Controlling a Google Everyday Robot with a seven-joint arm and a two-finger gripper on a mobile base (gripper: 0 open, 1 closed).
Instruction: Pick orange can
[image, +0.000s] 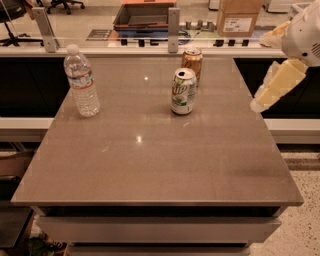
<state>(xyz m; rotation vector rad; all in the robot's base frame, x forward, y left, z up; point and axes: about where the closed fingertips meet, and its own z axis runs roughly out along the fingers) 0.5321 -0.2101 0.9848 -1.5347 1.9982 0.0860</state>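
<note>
The orange can (192, 60) stands upright near the far edge of the brown table (150, 155), right of centre. A white-and-green can (183, 91) stands just in front of it and slightly to the left, partly overlapping it in view. My gripper (272, 86), cream-coloured, hangs off the table's right edge, to the right of both cans and a little nearer to me. It holds nothing that I can see. It is well apart from the orange can.
A clear water bottle (81, 83) stands upright at the table's far left. A glass barrier with metal posts (173, 22) runs behind the table's far edge. A cardboard box (241, 17) sits beyond it. Floor shows on the right.
</note>
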